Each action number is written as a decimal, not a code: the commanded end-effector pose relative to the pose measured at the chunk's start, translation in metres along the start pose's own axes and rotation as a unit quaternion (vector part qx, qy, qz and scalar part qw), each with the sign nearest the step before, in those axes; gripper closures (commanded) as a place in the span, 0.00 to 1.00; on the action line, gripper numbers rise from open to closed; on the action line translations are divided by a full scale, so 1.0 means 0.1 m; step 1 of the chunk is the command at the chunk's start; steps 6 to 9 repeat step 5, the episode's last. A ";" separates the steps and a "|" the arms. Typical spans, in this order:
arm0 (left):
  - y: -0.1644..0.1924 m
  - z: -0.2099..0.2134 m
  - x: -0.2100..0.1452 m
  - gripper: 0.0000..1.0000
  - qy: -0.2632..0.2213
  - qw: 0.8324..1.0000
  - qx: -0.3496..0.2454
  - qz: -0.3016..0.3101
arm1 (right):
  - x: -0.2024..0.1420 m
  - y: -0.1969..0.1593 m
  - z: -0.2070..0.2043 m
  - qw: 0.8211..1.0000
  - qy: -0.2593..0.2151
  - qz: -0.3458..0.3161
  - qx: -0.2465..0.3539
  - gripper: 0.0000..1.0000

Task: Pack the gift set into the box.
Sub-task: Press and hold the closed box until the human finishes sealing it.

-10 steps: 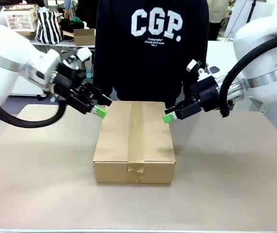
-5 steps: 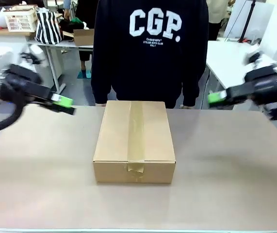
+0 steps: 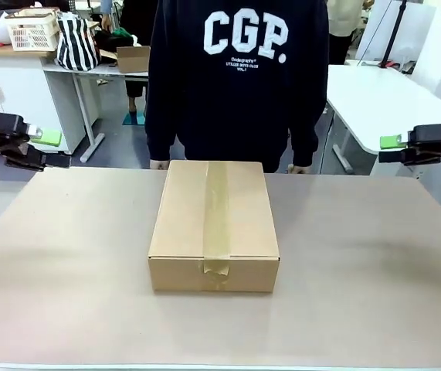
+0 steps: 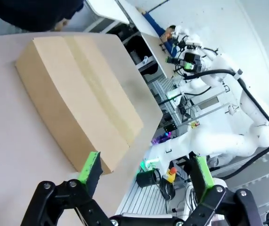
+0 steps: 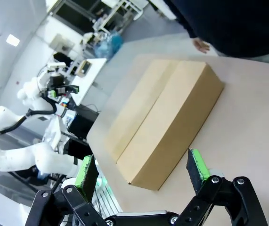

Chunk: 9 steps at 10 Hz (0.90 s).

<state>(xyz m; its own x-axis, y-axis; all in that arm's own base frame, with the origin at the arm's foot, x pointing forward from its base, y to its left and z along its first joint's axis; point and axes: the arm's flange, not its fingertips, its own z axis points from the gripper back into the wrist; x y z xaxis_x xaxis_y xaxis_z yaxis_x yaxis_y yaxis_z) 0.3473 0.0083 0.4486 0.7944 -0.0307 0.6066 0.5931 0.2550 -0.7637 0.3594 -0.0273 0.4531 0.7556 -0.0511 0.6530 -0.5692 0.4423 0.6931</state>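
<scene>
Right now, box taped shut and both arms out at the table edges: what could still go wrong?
1. The person stands right behind the box, hands at the table's far edge; any arm motion toward the box passes near them.
2. The tape looks wrinkled at the front end and may not hold if the box is lifted.
3. The left gripper and right gripper are both open and empty; a sideways push could slide the box.

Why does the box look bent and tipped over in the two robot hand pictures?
Left wrist view: the wide lens curves the box and the rolled wrist tilts the table. Right wrist view: the box slants likewise. Front view: the box looks straight, sharp and evenly lit.
</scene>
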 end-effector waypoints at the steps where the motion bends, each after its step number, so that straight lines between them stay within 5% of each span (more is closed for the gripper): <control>1: -0.04 -0.16 0.00 0.00 0.025 1.000 -0.002 -0.002 | 0.03 0.09 -0.09 1.000 0.004 0.008 0.016 0.00; 9: -0.04 -0.16 0.00 0.00 0.025 1.000 -0.002 -0.002 | 0.03 0.09 -0.09 1.000 0.004 0.008 0.016 0.00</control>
